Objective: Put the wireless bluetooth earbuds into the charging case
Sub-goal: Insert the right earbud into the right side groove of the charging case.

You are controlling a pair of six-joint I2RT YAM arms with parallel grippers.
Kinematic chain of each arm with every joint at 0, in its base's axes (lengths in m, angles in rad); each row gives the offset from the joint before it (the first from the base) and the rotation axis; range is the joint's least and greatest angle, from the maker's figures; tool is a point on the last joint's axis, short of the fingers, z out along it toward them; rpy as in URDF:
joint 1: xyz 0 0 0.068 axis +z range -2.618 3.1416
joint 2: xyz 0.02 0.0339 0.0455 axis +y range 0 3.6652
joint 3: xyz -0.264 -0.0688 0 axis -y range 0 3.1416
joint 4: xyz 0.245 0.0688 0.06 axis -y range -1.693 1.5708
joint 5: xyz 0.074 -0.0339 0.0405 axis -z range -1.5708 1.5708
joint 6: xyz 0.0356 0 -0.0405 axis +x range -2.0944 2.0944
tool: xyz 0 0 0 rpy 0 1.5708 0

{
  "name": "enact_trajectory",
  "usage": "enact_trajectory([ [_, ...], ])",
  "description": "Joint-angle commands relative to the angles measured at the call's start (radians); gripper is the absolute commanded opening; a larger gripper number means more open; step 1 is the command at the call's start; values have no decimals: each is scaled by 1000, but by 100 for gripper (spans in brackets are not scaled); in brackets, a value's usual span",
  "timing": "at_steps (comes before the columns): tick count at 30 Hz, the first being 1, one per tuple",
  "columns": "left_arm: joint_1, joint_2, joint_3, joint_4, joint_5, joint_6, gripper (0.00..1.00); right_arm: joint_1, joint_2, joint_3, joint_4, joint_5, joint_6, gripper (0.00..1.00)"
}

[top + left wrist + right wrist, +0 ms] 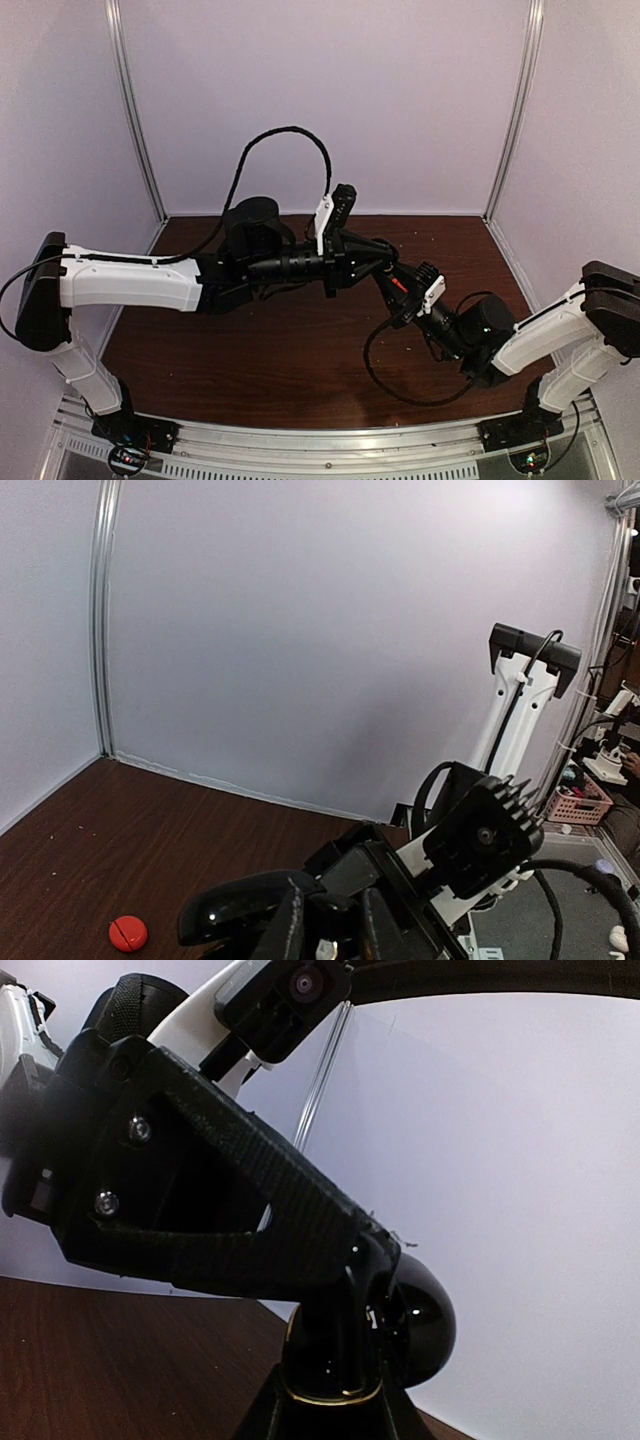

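Over the middle of the dark brown wooden table (300,350) the two arms had their tips together, a little right of centre in the overhead view. The left gripper (380,260) reached in from the left and the right gripper (395,285) came up at it from the lower right. Between them was the glossy black rounded charging case (420,1325), raised off the table. From the right wrist it filled the lower middle of the frame: a shiny black dome on the right and a thin gold-coloured rim (330,1395) low in the centre. The right gripper's dark fingers (275,1415) stood closed tight against the case from either side at the bottom edge. One of the left gripper's black, weave-textured fingers (260,1200) slanted down from the upper left, and its tip met the top of the case. The left gripper's fingers were drawn almost fully together. I could not tell whether they pinched anything, since the narrow gap showed only a small pale blur at the bottom of the left wrist view. No earbuds could be picked out for certain in any view. In the lower left of the left wrist view a small red rounded plastic piece (128,933) with a dark seam across it lay alone on the table, well apart from both grippers. Pale lilac walls (330,100) closed the space behind, and a black cable (290,132) looped above the left arm.
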Motion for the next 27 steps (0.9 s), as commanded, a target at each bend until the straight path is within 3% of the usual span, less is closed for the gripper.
enact_trajectory([
  [1, -5, -3, -17, 58, -16, -1, 8, 10, 1, 10, 159, 23, 17, 0],
  [27, -7, -7, -17, -6, -94, 30, 8, 19, -1, 12, 159, 22, 16, 0],
])
